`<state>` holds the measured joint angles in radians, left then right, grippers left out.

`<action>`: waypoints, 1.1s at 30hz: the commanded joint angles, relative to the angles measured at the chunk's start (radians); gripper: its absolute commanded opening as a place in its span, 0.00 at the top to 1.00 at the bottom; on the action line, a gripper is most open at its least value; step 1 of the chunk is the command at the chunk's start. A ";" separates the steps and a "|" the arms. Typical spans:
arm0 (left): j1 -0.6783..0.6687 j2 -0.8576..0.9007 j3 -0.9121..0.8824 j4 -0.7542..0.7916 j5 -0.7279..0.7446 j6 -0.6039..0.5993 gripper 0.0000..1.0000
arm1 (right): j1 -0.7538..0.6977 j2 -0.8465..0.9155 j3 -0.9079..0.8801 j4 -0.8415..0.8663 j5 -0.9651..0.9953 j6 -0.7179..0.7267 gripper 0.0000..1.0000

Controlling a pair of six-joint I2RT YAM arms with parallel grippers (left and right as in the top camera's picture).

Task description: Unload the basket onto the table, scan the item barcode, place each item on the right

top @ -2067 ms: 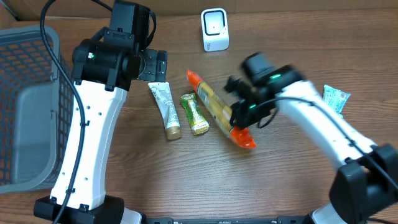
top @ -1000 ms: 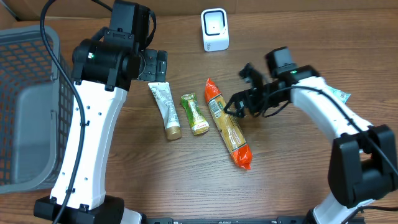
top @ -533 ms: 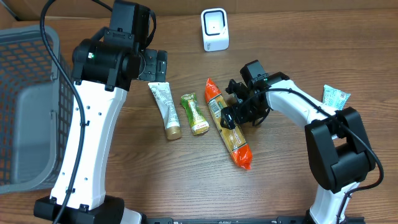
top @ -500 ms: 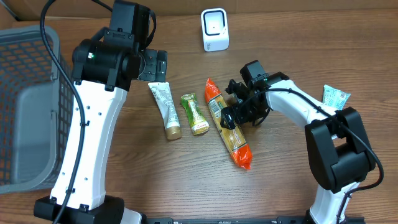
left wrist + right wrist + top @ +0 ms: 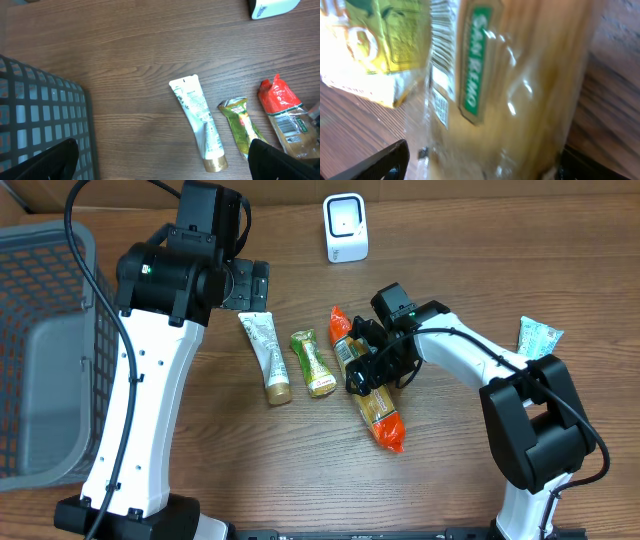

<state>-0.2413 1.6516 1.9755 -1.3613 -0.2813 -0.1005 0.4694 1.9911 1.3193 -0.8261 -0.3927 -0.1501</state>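
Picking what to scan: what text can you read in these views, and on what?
"SAN REMO": green label on the clear plastic pasta packet with orange ends.
Its barcode digits: too blurred to read.
White squeeze tube with gold cap: print too small to read.
Green-and-gold foil packet: print unreadable.

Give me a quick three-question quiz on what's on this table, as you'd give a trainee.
1. True or false: the right claw hovers over the white tube.
2. Where is the white scanner? A) lying on top of the tube B) standing at the table's far side, beyond the items C) held in the right claw
3. What lies between the tube and the pasta packet?

Key: 1 false, it straddles the pasta packet. 2 B. 3 a green packet.
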 commanded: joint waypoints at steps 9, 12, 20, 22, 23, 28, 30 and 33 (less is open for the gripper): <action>-0.001 0.004 0.004 0.005 -0.006 0.008 0.00 | 0.001 0.018 -0.063 0.067 -0.028 0.050 0.14; -0.001 0.004 0.004 0.004 -0.006 0.008 0.00 | 0.001 0.019 -0.069 0.071 -0.027 0.050 0.20; -0.001 0.004 0.004 0.005 -0.006 0.008 0.00 | 0.001 0.019 -0.174 0.175 -0.028 0.104 0.39; -0.001 0.004 0.004 0.005 -0.006 0.008 0.00 | 0.001 0.019 -0.176 0.178 -0.027 0.110 0.48; -0.001 0.004 0.004 0.004 -0.006 0.008 0.00 | 0.001 0.019 -0.176 0.178 -0.027 0.110 0.51; -0.001 0.004 0.004 0.005 -0.006 0.008 0.00 | 0.001 0.019 -0.176 0.187 -0.027 0.110 0.80; -0.001 0.004 0.004 0.004 -0.006 0.008 0.00 | 0.001 0.019 -0.176 0.191 -0.028 0.110 0.86; -0.001 0.004 0.004 0.005 -0.006 0.008 0.00 | -0.005 0.017 -0.162 0.182 -0.066 0.129 0.96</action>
<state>-0.2413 1.6516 1.9755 -1.3613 -0.2810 -0.1009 0.4576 1.9606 1.1881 -0.6243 -0.4816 -0.0299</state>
